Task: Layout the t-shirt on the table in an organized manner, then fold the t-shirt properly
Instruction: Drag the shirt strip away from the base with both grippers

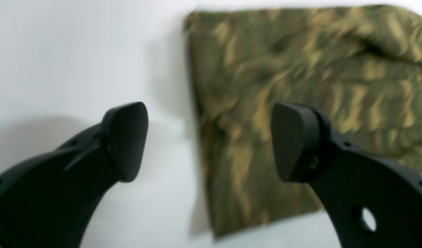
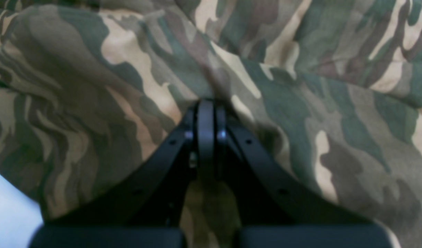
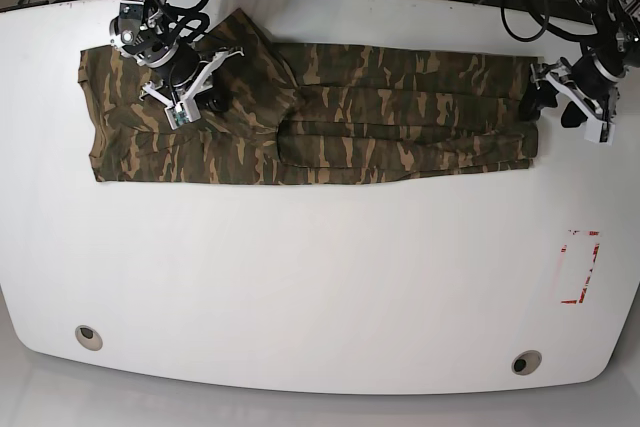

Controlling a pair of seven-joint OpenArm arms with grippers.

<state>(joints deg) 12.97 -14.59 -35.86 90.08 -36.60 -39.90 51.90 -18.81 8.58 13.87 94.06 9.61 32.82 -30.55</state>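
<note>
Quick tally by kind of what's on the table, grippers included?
t-shirt: 1
grommet holes: 2
red-marked rectangle: 1
grippers: 2, left gripper open, right gripper shut on the t-shirt
Total: 6

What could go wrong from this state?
1. The right gripper is shut on a pinch of the t-shirt near its bunched part; pulling may drag or wrinkle more cloth instead of flattening it.
2. The left gripper is open beside the shirt's edge, one finger over bare table. Closing here may miss the hem.
3. With only one end gripped, a hard pull could slide the whole shirt.
</note>
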